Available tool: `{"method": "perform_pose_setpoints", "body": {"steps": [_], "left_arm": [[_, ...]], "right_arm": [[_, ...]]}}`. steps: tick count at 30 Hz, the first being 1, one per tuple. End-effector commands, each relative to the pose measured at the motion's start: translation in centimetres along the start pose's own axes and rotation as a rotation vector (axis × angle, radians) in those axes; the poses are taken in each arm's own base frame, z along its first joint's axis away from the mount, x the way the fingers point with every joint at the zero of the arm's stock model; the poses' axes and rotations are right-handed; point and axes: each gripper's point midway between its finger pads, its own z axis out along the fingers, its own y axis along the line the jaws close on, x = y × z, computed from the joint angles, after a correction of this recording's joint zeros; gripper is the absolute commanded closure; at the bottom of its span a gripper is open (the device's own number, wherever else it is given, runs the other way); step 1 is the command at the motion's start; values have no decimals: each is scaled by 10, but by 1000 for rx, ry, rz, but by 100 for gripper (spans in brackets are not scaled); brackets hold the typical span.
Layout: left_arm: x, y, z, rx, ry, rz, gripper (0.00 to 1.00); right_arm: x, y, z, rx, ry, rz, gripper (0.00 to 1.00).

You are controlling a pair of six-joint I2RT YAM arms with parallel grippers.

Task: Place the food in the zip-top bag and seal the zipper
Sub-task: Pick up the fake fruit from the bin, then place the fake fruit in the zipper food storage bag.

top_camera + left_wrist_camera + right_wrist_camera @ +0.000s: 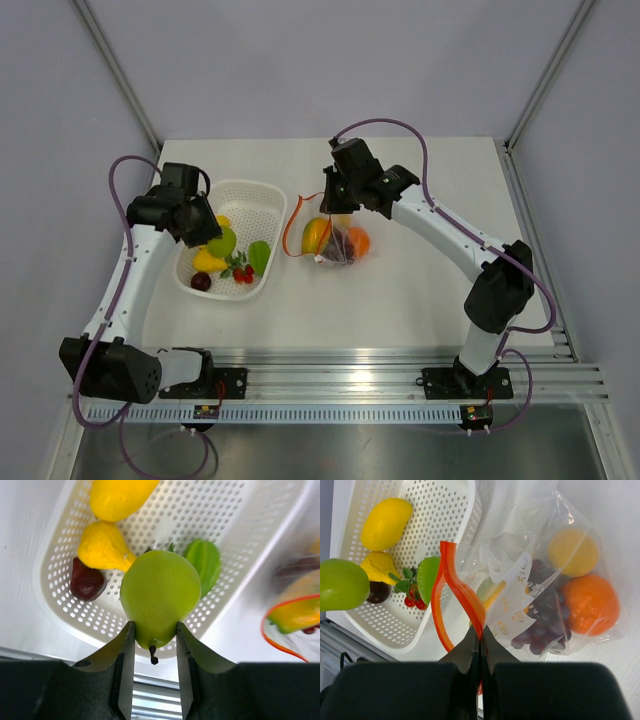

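Surface: a matte white table point(400, 300), enclosed by plain grey-lilac walls point(300, 60), with a ribbed aluminium rail point(350, 372) along the near edge.

A white oval basket point(268, 196) of perforated hard plastic sits left of centre. It contains a smooth yellow fruit point(385, 524), a yellow pear-shaped piece point(102, 547), a glossy dark red plum point(86, 580), a green pod-shaped piece point(205, 562) and small red berries point(412, 601).

The zip-top bag point(340, 245) lies just right of the basket. It is clear, crinkled film with faint printing. Its zipper point(452, 580), a thin red-orange strip, is bowed into an open loop facing the basket. Inside the bag are an orange point(590, 605), dark grapes point(540, 625) and a pale yellow round fruit point(572, 552).

The left gripper point(154, 635) has its fingers clamped on the narrow stem end of a smooth green pear point(160, 595), held over the basket.

The right gripper point(480, 642) has its fingers pressed together, pinching the zipper strip.
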Motion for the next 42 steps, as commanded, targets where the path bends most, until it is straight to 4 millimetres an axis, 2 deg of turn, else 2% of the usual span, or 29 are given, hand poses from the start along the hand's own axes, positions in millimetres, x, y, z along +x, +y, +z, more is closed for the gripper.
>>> {"method": "perform_pose_setpoints", "body": {"steps": [1,5,11,19,23,28,34,37,38,42], "left_arm": [[-9,-19,-26,111,-41,36,100],[-3,-41,-31,234,-11,54,100],[-1,-54,-30,310,0,61,100],[-4,-55,-27,304,-11,55,100],[-11,-49,-16,259,-35,52,100],[-17,-58,4,275,-27,63,100],[-18,-74,9,354,-10,58,100],[-30,-66,18,286,-50,50,100],[-32,-60,28,233,-42,47,100],[-43,-67,32,244,-56,44,100]], "right_arm": [[-26,21,-11,-54,-80,-14,100],[-26,22,-11,-54,-82,-17,100],[-26,21,-12,-52,-81,-15,100],[-25,19,-12,-47,-81,-12,100],[-24,18,-11,-45,-78,-11,100],[-23,18,-12,-45,-78,-12,100],[-22,18,-15,-46,-81,-13,100],[-21,16,-13,-43,-77,-11,100],[-20,16,-13,-44,-77,-9,100],[-19,16,-13,-45,-75,-12,100]]}}
